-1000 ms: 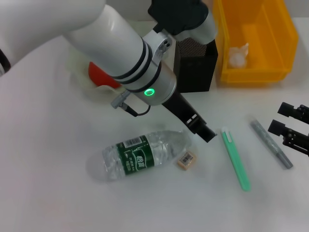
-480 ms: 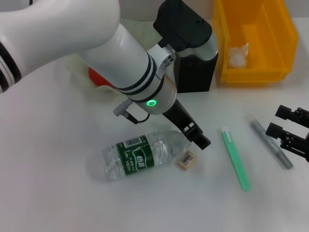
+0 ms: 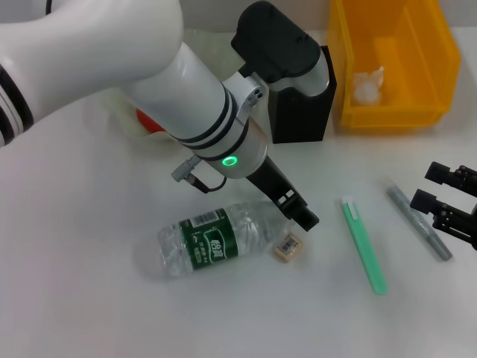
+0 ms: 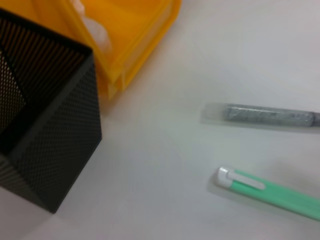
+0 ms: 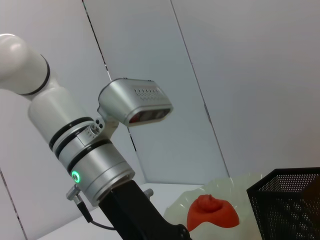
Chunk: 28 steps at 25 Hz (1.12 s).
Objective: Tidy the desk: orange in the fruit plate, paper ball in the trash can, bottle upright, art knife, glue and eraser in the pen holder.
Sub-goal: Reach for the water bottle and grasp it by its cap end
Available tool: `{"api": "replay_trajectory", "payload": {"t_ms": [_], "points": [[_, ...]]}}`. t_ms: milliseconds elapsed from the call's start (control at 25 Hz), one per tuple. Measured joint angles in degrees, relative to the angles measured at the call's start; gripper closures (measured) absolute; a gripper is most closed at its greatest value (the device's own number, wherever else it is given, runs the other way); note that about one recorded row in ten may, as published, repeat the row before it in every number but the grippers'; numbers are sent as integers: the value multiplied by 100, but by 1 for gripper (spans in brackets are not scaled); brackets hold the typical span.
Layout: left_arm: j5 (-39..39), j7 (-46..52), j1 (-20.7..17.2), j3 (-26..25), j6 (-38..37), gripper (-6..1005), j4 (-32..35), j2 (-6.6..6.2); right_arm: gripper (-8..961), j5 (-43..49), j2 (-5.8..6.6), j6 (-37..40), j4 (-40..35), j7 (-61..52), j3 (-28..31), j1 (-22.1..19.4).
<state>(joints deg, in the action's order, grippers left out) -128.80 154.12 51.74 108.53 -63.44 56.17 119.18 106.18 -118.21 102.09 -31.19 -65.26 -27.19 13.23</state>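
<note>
Bottle (image 3: 220, 242) lies flat mid-desk, cap end under the left gripper (image 3: 304, 218), eraser (image 3: 287, 247) just beside. Jaw state there: cannot tell. Best to grip near the neck and avoid nudging the eraser; right gripper (image 3: 434, 188), jaws apart, idles far right.

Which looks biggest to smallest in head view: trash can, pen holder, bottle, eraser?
1. trash can, though cropped at the top edge.
2. bottle, lying on its side.
3. pen holder, partly hidden by the left arm, so its rank against the bottle is unsure.
4. eraser, clearly smallest.
</note>
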Motion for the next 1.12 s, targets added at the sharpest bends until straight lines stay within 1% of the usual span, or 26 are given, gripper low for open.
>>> {"api": "replay_trajectory", "payload": {"t_ms": [560,1120], "points": [[-4,-23,-37,76,193,186,-117,0,301,0,0,-14,16,5,12,79],[15,-23,-13,186,285,249,-251,0,301,-1,0,-144,105,13,-17,125]]}}
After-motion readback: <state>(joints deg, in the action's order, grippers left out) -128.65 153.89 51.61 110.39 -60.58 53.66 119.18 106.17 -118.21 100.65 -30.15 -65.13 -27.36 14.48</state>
